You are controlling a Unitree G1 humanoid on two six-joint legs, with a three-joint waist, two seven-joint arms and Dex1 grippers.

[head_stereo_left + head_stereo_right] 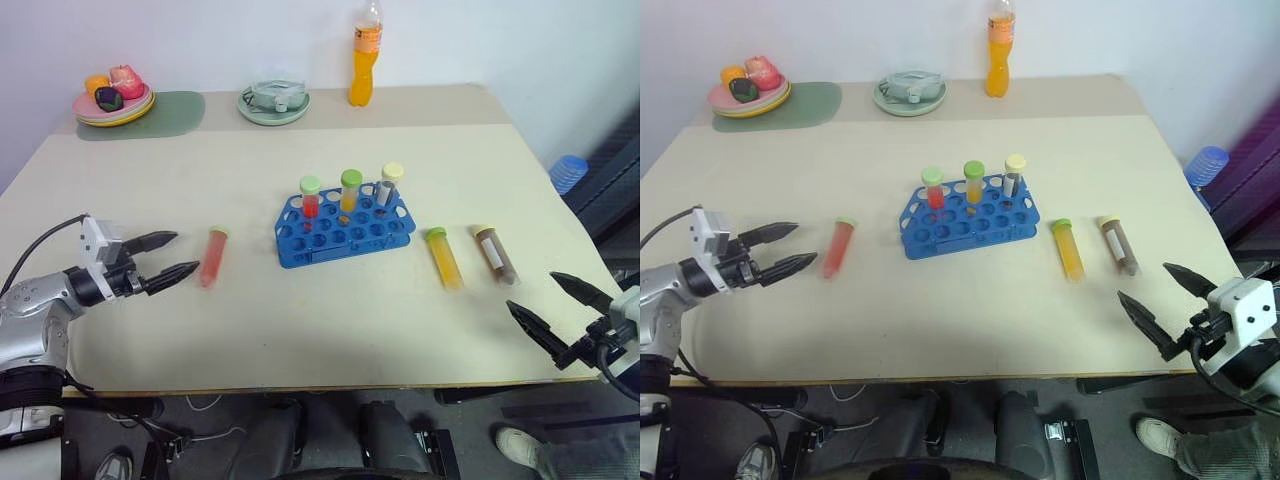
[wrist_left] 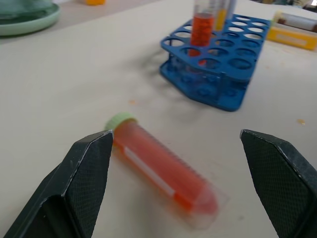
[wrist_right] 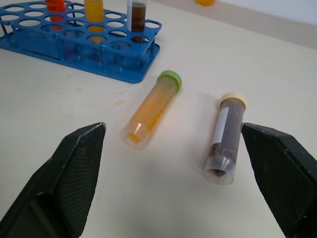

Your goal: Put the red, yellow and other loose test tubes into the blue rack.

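Mid-tabletop, the blue rack (image 1: 343,224) holds three capped tubes upright along its far row — red, yellow, dark. A red tube (image 1: 212,257) lies toward the left edge, before the open left claw (image 1: 167,258); yellow tube (image 1: 444,258) and brown tube (image 1: 495,254) lie toward the right edge, near the open right claw (image 1: 557,308).

Red tube (image 2: 161,171) lies between the spread left claw (image 2: 173,191) fingers, blue rack (image 2: 218,64) beyond.

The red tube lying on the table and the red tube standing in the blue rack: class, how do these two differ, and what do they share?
Pose: the loose red tube lies flat on the table; the racked red tube stands upright.
Place: the loose red tube lies on the robot's left of the blue rack, near the open left gripper; the racked red tube sits in a back-row hole.
Shared: red contents, a light green cap.
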